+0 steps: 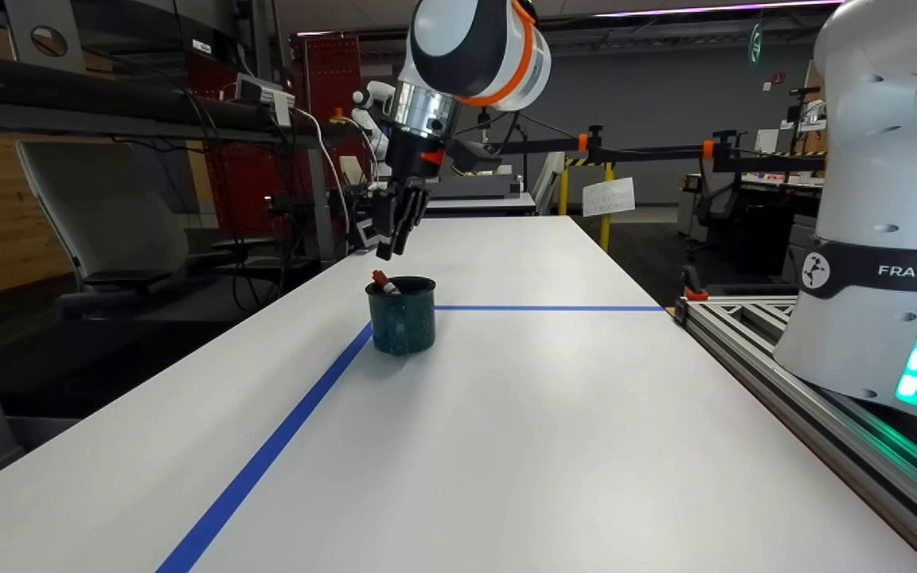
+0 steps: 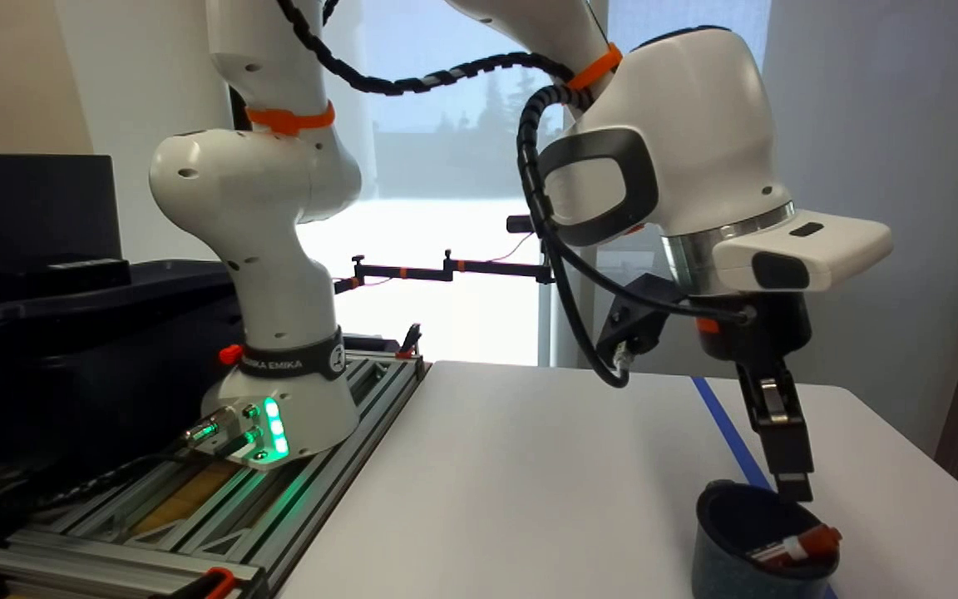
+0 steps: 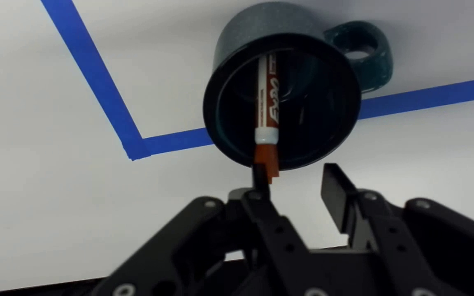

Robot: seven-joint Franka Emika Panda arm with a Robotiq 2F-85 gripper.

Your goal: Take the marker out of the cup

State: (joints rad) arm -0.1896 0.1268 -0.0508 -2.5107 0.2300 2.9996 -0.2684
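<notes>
I see Expo marker (image 3: 267, 117): red-brown label, white lettering and collar, reddish cap | leaning in speckled teal mug (image 3: 257, 24), cap past rim | my Robotiq gripper (image 3: 297, 181) above, jaws partly open

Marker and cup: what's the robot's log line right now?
marker: leaning in cup | fingers: open above cup | held: nothing

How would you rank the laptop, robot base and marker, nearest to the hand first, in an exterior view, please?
1. Marker, leaning in the cup, below the hand.
2. Robot base, toward picture left.
3. Laptop, at the left edge.
</notes>
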